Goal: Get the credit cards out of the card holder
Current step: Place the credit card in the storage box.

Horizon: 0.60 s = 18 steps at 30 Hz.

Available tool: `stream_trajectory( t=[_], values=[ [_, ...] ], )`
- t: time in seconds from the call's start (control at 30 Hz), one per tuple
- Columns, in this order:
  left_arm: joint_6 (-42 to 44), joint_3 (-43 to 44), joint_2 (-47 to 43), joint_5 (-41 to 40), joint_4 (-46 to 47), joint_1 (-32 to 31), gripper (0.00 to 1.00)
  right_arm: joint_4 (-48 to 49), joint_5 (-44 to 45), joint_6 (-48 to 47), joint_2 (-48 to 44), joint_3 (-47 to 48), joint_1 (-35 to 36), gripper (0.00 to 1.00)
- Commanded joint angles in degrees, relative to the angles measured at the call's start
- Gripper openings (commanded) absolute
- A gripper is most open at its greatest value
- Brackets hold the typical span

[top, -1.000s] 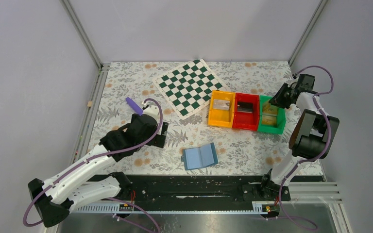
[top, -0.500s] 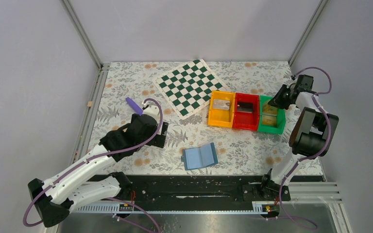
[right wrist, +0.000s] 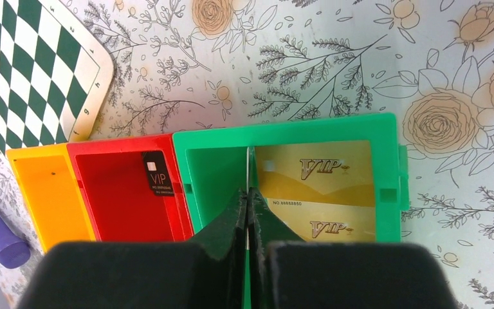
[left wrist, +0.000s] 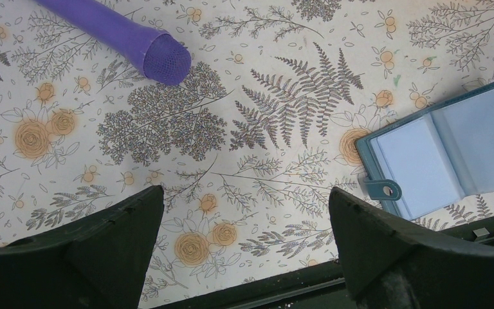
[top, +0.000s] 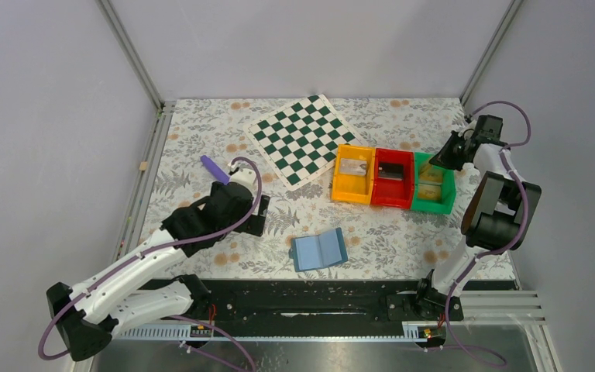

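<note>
- Since a second ago the right gripper has stayed in place above the green bin, and its jaws have gone from partly apart to clenched. We see no other change.
- We make out a thin card held edge-on between those jaws; they grip it over the bin's left half.
- Two yellow-gold credit cards lie flat in the green bin, one overlapping the other. A black card lies in the red bin.
- Open and flat on the worktop, the card holder lies near the front edge, well apart from the bins. Its pale panels look empty, though we cannot see into the pockets.
- Over bare worktop hangs the left gripper, jaws released wide, with the holder off to its right and a purple stick beyond it.
- We judge that a card is still held in the right gripper and the task is close to done. Next, the right arm should let go of the card and lift clear of the bin wall, and we should check the holder for any remaining card.
</note>
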Motion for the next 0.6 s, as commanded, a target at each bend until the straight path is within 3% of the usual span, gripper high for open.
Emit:
stream_trajectory(
  t=[0.0,0.3,0.57],
  values=[
    [0.84,2.12,1.03,0.43,1.65,0.17,0.99,-0.41,-2.52,-3.99,-2.63,2.8,-0.6,0.0],
    [0.47,2.84,4.74,1.33,1.55,0.19,0.99,-0.45,-6.02,-7.04,0.25,4.39,-2.9,0.0],
    [1.78,6.1,7.38,1.58,1.57,0.24,0.99,-3.6,-7.51,-8.97,5.22,8.3,-4.06,0.1]
  ],
)
